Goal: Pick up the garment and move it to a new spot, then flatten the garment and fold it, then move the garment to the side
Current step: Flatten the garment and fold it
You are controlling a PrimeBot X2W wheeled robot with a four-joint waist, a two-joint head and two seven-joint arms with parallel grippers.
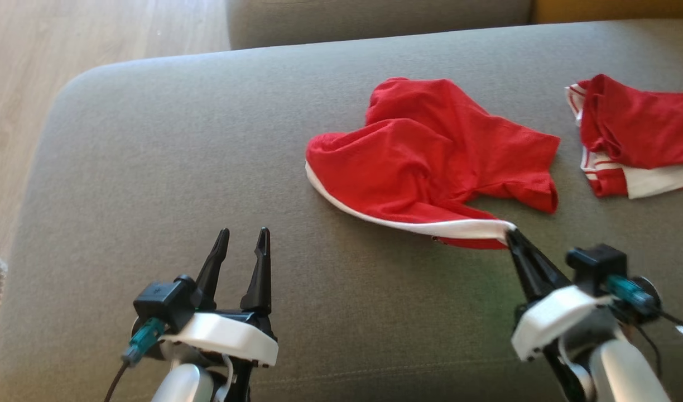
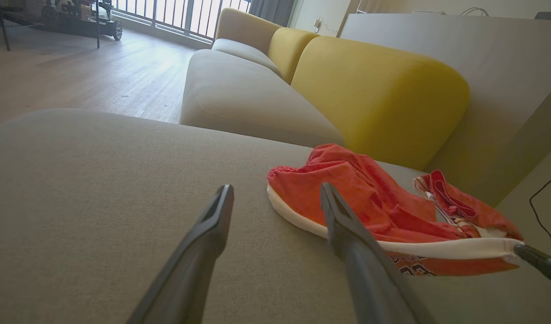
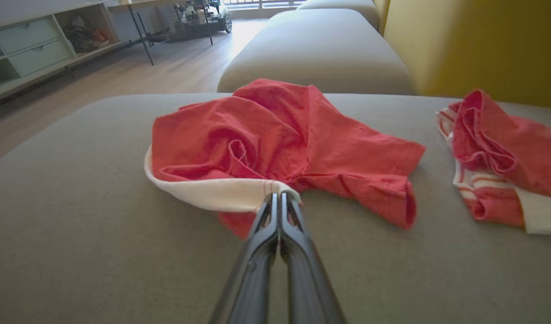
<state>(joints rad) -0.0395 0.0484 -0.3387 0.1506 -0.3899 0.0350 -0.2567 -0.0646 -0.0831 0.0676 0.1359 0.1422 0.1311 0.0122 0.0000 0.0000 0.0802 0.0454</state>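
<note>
The right pincer (image 1: 512,232) is clenched tight on the white band (image 1: 458,228) of the crumpled red piece with a white stripe (image 1: 425,162), mid-way across the grey-green sofa seat (image 1: 152,167). The left pincer (image 1: 244,233) is spread wide, gripping nothing, low at the left. The red jersey T-shirt with striped trim and a white sleeve (image 1: 637,128) lies bunched at the far right, apart from both pincers. That's a thin tip grip, so lift slowly, straight up, let the cloth hang free, and steer clear of the jersey.
</note>
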